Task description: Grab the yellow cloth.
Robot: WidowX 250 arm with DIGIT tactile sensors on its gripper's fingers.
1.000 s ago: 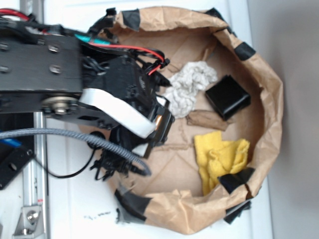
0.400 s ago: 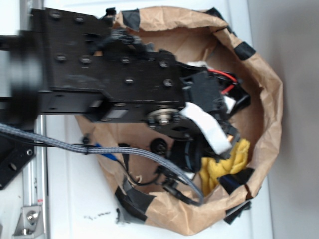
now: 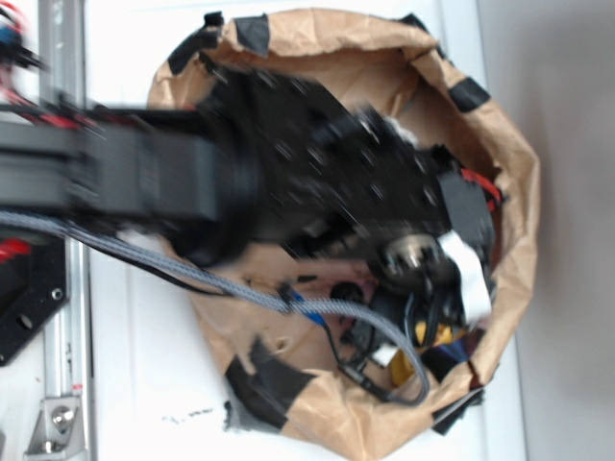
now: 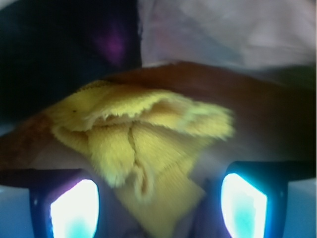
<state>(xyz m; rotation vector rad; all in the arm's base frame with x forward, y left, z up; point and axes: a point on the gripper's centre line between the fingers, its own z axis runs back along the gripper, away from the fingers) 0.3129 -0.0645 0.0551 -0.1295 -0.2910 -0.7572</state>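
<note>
Spread wide, the gripper shows its two fingers at the bottom corners of the wrist view, glowing pale blue-white, one at the left and one at the right, with a broad gap between them. Nothing is pinched between them. The yellow cloth fills that gap: its bunched, fuzzy folds lie in the middle of the wrist picture and its lower corner hangs down between the two fingers. Whether either finger touches the fabric cannot be told, since the picture is soft there. Behind the cloth rises the brown paper wall of the bag.

From the exterior view, the black arm reaches from the left across the paper bag and covers most of its inside; the picture is blurred around it. Only a small patch of the yellow cloth shows under the wrist, at the lower right of the bag, just beside a strip of black tape on the rim. A grey braided cable trails over the bag's left edge.
</note>
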